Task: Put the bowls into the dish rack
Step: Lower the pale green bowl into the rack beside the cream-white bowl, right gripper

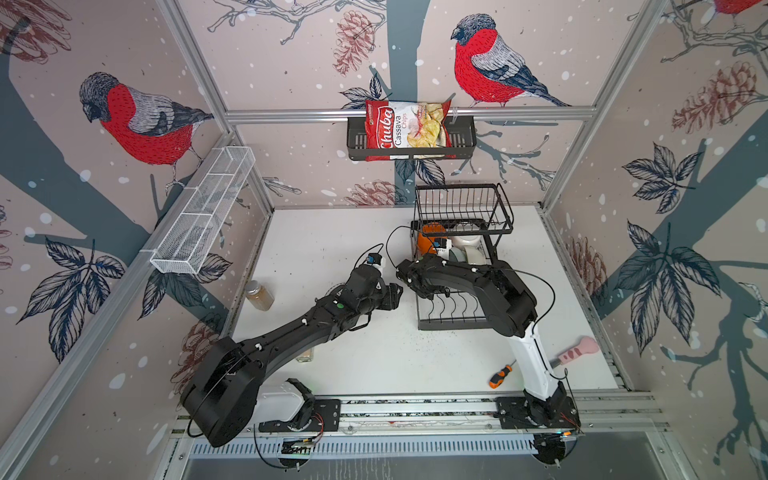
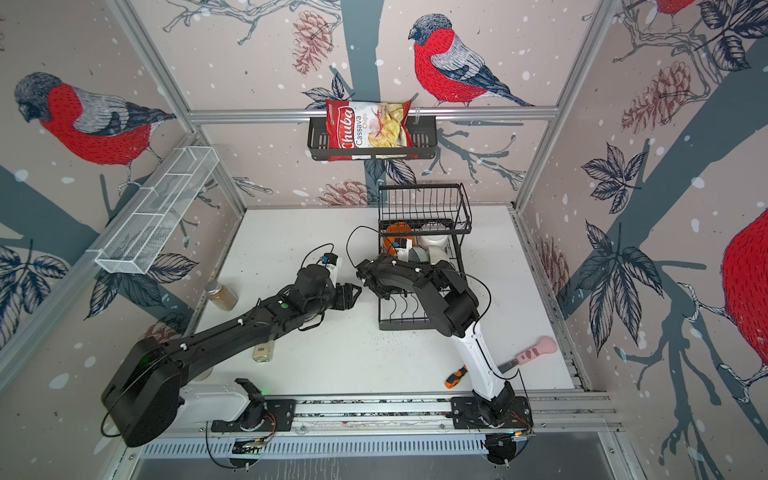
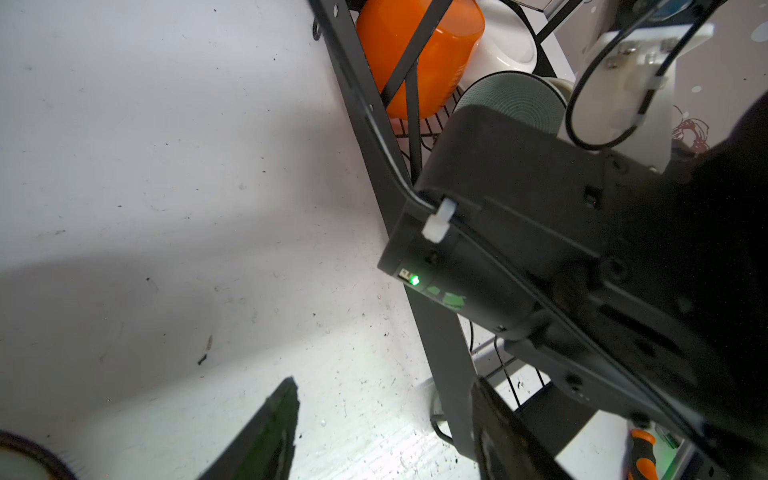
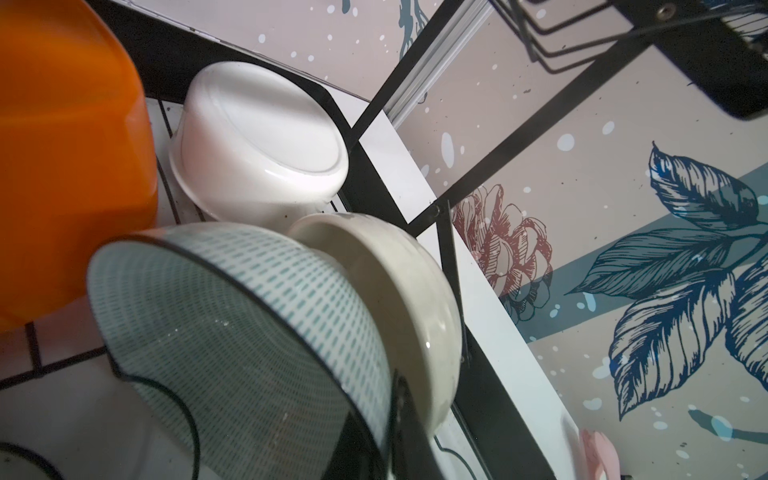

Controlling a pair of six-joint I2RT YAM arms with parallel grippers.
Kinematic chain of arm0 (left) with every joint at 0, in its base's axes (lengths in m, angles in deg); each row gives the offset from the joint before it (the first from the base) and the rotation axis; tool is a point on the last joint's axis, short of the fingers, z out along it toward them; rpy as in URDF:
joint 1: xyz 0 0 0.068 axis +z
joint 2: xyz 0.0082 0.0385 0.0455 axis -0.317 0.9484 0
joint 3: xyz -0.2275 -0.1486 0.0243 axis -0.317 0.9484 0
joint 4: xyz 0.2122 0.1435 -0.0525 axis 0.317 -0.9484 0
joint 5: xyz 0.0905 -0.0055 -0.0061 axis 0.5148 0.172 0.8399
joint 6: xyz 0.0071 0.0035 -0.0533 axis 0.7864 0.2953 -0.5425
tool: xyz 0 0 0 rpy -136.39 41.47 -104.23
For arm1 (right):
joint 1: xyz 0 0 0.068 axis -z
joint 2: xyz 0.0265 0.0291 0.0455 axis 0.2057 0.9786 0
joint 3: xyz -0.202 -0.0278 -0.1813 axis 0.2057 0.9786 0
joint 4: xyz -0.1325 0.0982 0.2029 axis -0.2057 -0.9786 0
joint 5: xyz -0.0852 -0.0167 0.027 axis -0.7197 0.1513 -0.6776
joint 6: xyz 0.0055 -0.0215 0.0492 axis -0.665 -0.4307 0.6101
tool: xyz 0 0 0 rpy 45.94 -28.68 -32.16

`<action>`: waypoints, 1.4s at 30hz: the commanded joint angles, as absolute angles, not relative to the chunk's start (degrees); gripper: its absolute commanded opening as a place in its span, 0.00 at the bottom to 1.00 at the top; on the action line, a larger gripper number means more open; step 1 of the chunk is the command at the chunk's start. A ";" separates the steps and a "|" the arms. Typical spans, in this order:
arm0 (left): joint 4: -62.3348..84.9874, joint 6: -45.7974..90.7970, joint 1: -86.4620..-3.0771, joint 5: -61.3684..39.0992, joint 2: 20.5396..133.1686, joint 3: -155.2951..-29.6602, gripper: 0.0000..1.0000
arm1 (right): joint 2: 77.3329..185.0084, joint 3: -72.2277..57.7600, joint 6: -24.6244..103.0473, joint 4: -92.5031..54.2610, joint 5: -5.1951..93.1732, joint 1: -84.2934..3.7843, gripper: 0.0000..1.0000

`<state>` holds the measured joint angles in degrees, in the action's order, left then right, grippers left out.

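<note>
Reaching into the lower tier of the rack (image 1: 452,323), the right arm holds the right gripper (image 4: 390,446) at the rim of the patterned bowl (image 4: 232,332). Its dark fingers sit almost together there. Whether they pinch the rim I cannot tell: only their tips show at the edge of the right wrist view, and in both top views the wrist hides them.

The patterned bowl stands tilted on edge in the lower tier, with the cream bowl (image 4: 411,299) just to the right of it, also on edge. Farther back lies the white bowl (image 4: 257,137), its base turned toward the wrist camera. The orange bowl (image 1: 429,240) is beside it, on the left of the rack. All four sit under the upper basket (image 1: 463,205).

The left gripper (image 1: 395,293) hangs over the table (image 1: 332,249) just beside the rack's left edge and apart from it. Its jaws are wide, and the fingers (image 3: 266,432) hold nothing.

A jar (image 1: 259,295) stands near the table's left edge. A screwdriver (image 1: 500,375) lies at the front right, close to the right arm's white link.
</note>
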<state>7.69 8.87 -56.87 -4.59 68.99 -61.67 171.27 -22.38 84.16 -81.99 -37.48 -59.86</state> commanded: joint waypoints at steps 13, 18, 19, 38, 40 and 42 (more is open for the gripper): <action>8.24 8.60 -56.76 -4.57 68.98 -61.78 0.65 | 167.62 -19.10 77.83 -71.77 -26.81 -59.77 0.35; 8.15 8.65 -56.73 -4.36 69.07 -61.79 0.65 | 166.40 -18.16 77.18 -71.14 -26.37 -59.68 0.43; 8.16 8.69 -56.76 -4.40 69.07 -61.83 0.65 | 166.05 -17.90 77.05 -70.89 -26.28 -59.68 0.46; 7.28 8.25 -56.70 -2.51 68.72 -61.48 0.65 | 158.23 -12.06 72.41 -64.06 -24.69 -61.22 0.60; 7.11 8.09 -56.71 -2.08 68.72 -61.51 0.65 | 156.95 -11.19 71.60 -63.03 -24.22 -61.42 0.61; 7.00 8.05 -56.78 -1.85 68.80 -61.60 0.65 | 155.68 -10.31 70.92 -62.08 -23.87 -61.60 0.62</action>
